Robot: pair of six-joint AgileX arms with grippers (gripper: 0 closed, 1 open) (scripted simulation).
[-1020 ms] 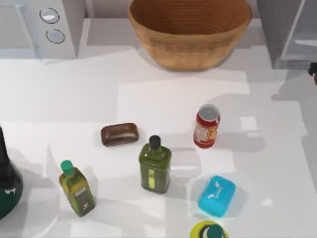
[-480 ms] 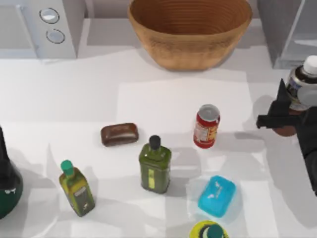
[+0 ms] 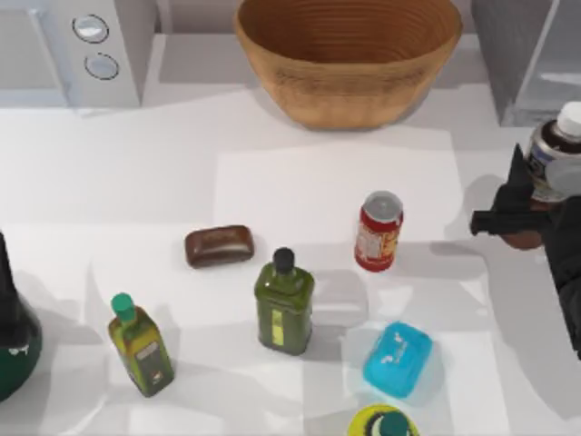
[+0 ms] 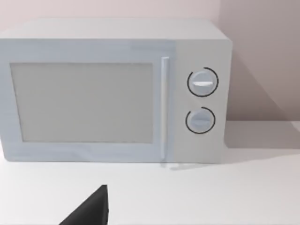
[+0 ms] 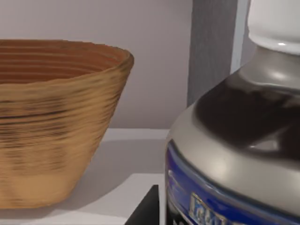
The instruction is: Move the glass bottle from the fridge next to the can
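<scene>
The right gripper (image 3: 525,221) is at the right edge of the table (image 3: 300,182), in front of the fridge (image 3: 531,54). Its dark fingers are clenched on the glass bottle (image 3: 551,159), around the label. The bottle stands upright between the fingers; its white cap and dark neck rise above the gripper, on the side toward the fridge. In the right wrist view the glass bottle (image 5: 234,140) is very close, with a blue band on its label and the fridge (image 5: 213,51) just behind it.

The can (image 3: 379,231) stands upright to the left of the gripper, well apart from the bottle. Farther left and nearer the front is the olive-green bottle (image 3: 284,304); the blue box (image 3: 398,359) is in front of the can. The wicker basket (image 3: 348,54) stands at the back.

The left arm (image 3: 11,327) is parked at the left edge of the table; I cannot tell the state of its gripper.
</scene>
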